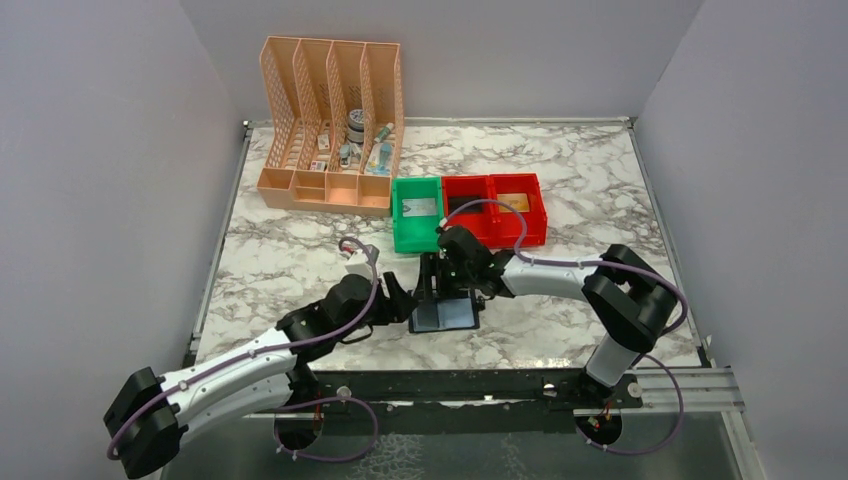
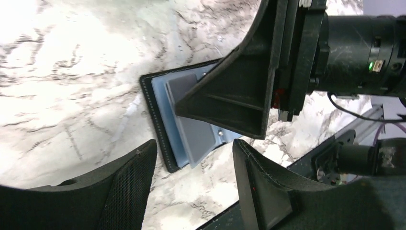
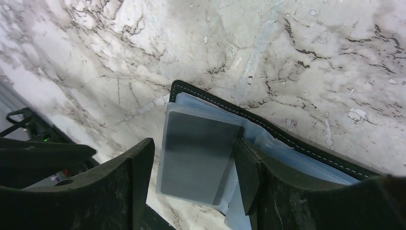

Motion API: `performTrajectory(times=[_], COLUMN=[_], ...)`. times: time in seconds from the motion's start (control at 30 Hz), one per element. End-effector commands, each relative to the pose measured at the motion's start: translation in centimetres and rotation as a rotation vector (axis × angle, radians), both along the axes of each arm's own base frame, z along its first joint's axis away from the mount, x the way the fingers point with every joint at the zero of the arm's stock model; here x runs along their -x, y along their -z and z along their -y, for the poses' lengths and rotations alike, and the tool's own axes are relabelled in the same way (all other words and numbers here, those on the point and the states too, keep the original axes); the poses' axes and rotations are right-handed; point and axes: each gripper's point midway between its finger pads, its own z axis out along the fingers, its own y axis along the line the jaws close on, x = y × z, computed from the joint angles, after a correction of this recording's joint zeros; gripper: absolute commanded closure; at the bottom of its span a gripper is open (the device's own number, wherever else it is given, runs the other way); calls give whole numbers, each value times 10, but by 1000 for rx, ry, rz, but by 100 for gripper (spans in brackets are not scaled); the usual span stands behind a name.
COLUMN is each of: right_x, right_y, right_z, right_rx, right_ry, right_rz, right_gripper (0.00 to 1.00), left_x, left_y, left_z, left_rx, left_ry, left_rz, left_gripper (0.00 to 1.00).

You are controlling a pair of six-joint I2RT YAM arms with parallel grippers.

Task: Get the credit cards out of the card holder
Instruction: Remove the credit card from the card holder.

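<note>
The card holder (image 1: 446,314) lies open on the marble near the front edge, black with grey-blue inner sleeves (image 2: 191,132). In the right wrist view a clear sleeve with a dark grey panel (image 3: 196,153) sticks out past the black stitched rim (image 3: 218,102); whether it holds a card I cannot tell. My right gripper (image 3: 194,175) stands open astride that sleeve, its right finger (image 3: 249,177) against the sleeve's edge. At the holder's left side my left gripper (image 2: 191,184) is open over bare marble. A white card (image 1: 418,207) lies in the green bin and a tan one (image 1: 512,201) in the red bin.
A green bin (image 1: 399,228) and a red bin (image 1: 535,215) stand side by side just behind the holder. A peach lattice file organizer (image 1: 330,120) with small items is at the back left. The table's metal front rail (image 1: 480,385) runs close below the holder.
</note>
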Motion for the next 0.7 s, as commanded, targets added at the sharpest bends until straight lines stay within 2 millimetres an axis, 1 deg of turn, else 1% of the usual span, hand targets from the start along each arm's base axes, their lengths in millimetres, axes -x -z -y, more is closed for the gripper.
performTrajectory(times=[0.0, 0.13, 0.23, 0.33, 0.47, 0.6, 0.67], right_x=[14, 11, 13, 15, 20, 28, 28], right_y=[66, 63, 64, 65, 63, 60, 59], right_z=[51, 53, 47, 46, 39, 27, 26], right_rx=[354, 438, 461, 471, 414, 304, 253], right_ry=[39, 58, 48, 58, 46, 13, 11], right_rz=[-12, 34, 45, 46, 31, -13, -41], right_gripper=[36, 35, 35, 35, 42, 46, 46], left_x=[-10, -10, -10, -10, -10, -8, -6], left_y=[-4, -7, -9, -9, -9, -8, -8], left_z=[-29, -35, -36, -36, -33, -26, -20], left_rx=[-53, -46, -43, -45, -43, -32, -24], left_ry=[-143, -163, -169, -168, -155, -114, -86], left_rz=[24, 35, 39, 40, 39, 41, 41], left_gripper=[39, 39, 39, 39, 39, 38, 38])
